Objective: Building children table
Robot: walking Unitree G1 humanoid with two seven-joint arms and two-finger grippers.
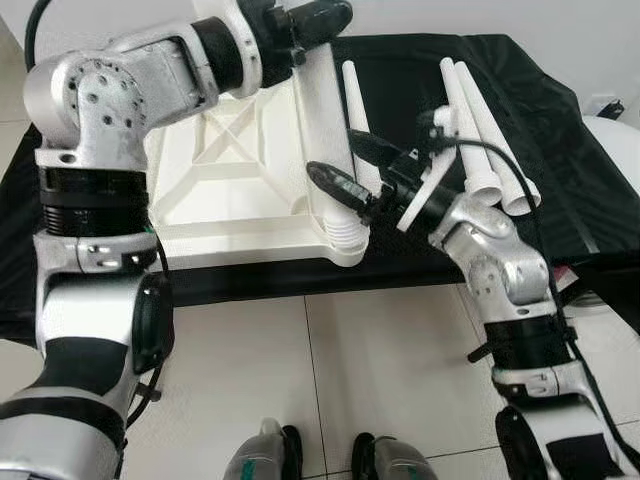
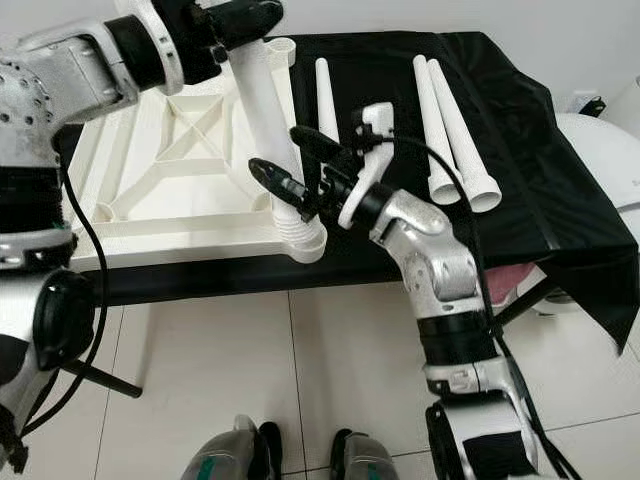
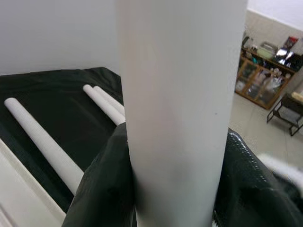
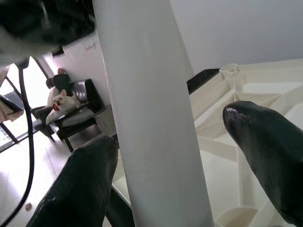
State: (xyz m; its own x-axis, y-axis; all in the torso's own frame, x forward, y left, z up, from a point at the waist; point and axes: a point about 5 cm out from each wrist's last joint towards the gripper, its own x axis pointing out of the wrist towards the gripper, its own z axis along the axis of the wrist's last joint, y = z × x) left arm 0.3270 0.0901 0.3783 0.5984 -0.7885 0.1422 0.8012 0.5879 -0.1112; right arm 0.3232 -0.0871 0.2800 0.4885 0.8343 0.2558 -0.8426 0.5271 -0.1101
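Observation:
A white plastic tabletop (image 1: 230, 170) lies upside down on a surface draped in black cloth (image 1: 560, 130). One white leg (image 1: 330, 130) stands tilted in the near right corner socket (image 1: 345, 240). My left gripper (image 1: 305, 35) is shut on the leg's top end, and its black fingers (image 3: 99, 189) press the leg (image 3: 180, 118) from both sides. My right gripper (image 2: 297, 165) is open around the leg's lower part, just above the socket. There is a gap between one of its fingers (image 4: 270, 151) and the leg (image 4: 151, 118).
Three loose white legs lie on the cloth behind: one (image 1: 355, 105) beside the tabletop, two (image 1: 485, 140) side by side further right. The tabletop's near edge lies along the front edge of the cloth-covered table. My feet (image 1: 330, 455) stand close. A white rounded object (image 2: 600, 160) sits at the right.

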